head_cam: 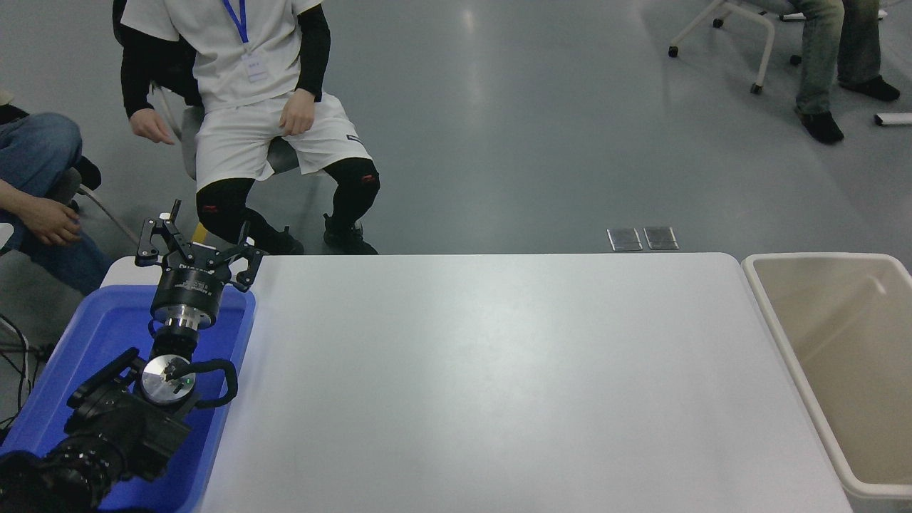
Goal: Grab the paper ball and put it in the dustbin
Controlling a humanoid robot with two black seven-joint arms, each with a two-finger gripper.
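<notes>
The paper ball is not in view. The dustbin [848, 335], a cream-beige tub with a white rim, stands off the table's right edge and looks empty. My left gripper [199, 251] is open and empty. It hangs over the far end of a bright blue tub [92, 335] at the table's left side. The right arm is out of view.
The white table [499, 370] runs between the blue tub and the dustbin. A person in white sits just beyond the far left edge [249, 121]. Another person's hand and jeans [43, 214] are at the left edge. A third person sits at the top right.
</notes>
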